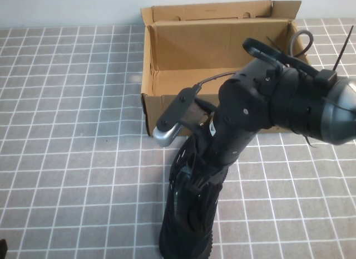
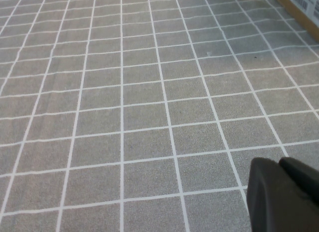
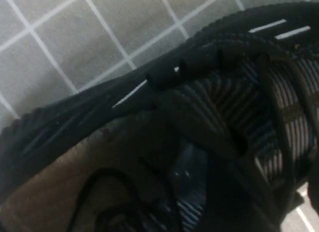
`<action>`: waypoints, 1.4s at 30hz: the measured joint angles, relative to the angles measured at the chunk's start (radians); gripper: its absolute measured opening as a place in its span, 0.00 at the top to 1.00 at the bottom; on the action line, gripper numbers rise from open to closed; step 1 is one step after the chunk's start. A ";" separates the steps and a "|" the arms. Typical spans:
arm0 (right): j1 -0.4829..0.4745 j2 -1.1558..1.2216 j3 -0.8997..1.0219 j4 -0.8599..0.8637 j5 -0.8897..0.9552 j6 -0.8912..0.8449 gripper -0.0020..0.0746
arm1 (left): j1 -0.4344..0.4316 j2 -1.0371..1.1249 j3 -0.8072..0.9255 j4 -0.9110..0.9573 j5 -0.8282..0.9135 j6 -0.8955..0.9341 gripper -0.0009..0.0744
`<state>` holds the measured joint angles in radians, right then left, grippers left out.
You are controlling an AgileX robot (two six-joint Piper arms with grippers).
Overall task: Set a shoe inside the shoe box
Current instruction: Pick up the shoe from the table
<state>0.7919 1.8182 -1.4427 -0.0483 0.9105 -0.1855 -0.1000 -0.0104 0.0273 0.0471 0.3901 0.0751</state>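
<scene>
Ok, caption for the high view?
Right gripper down on the black shoe before the open box; left gripper parked.

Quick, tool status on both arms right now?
Left tool: parked low over the bare tiled table, holding nothing; fully closed.
Right tool: down on the shoe near the shoe box; grip cannot be told.

The shoe [image 3: 209, 122] fills the view above gridded table [image 3: 75, 37], perhaps touching.
</scene>
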 joint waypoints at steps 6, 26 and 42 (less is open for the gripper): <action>0.000 0.013 0.000 0.034 -0.008 -0.003 0.57 | 0.000 0.000 0.000 0.000 0.000 0.000 0.99; 0.002 0.019 -0.071 0.059 0.083 0.017 0.98 | 0.000 0.000 0.000 0.000 0.000 0.000 0.99; 0.000 -0.206 -0.309 0.014 0.320 0.070 0.98 | 0.000 0.000 0.000 0.000 0.000 0.000 0.99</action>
<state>0.7920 1.6120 -1.7521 -0.0345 1.2301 -0.1153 -0.1000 -0.0104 0.0273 0.0471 0.3901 0.0751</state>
